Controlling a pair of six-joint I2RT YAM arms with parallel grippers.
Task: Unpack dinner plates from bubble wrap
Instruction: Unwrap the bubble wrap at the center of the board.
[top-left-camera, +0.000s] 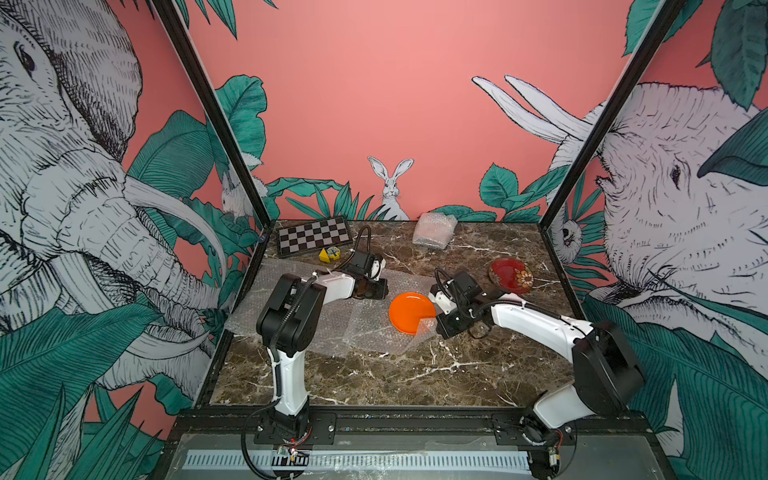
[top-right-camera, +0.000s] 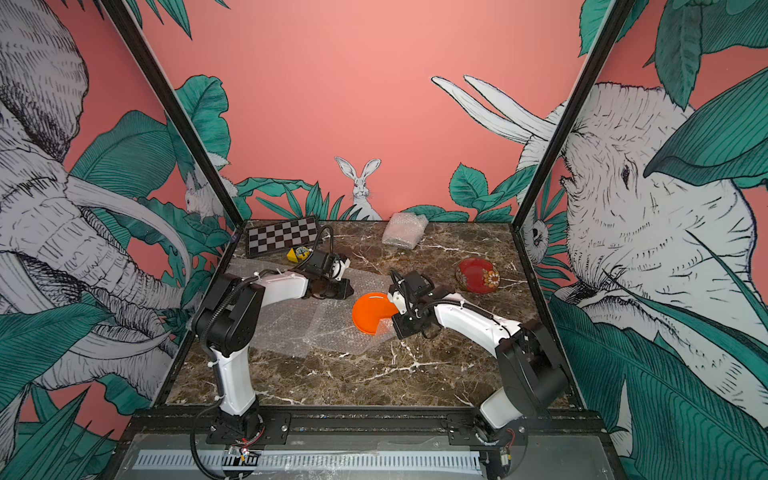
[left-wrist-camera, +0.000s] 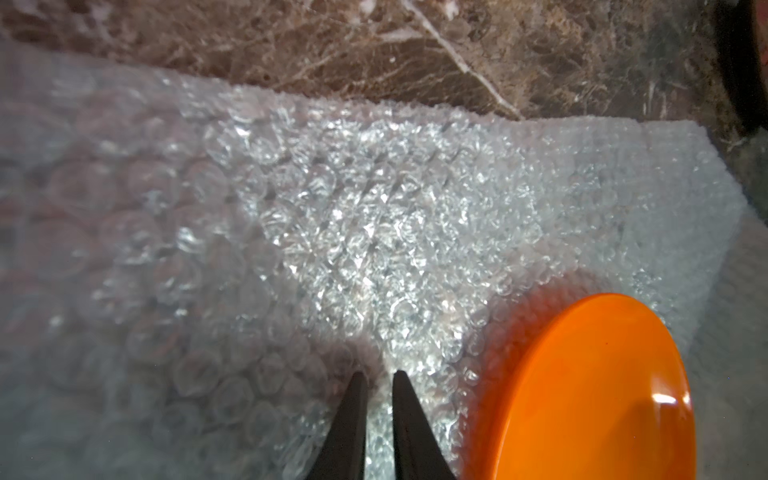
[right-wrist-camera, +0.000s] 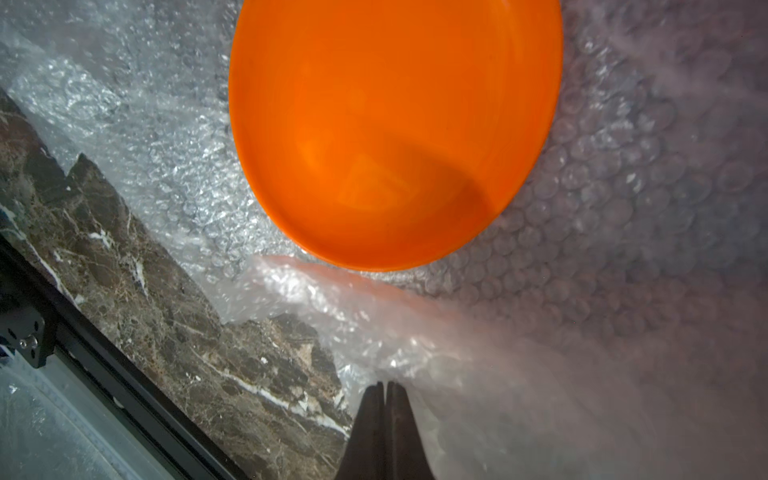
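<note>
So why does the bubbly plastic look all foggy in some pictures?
Right wrist view: the bubble wrap closest to the lens is out of focus and smeary; left wrist view: the same near blur, plus a white glare streak on the orange plate; both top views: sharper, evenly lit.

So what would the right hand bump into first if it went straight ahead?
The right hand pinches a bubble wrap fold, so that wrap first; just beyond it, probably the orange plate, at its near rim.
</note>
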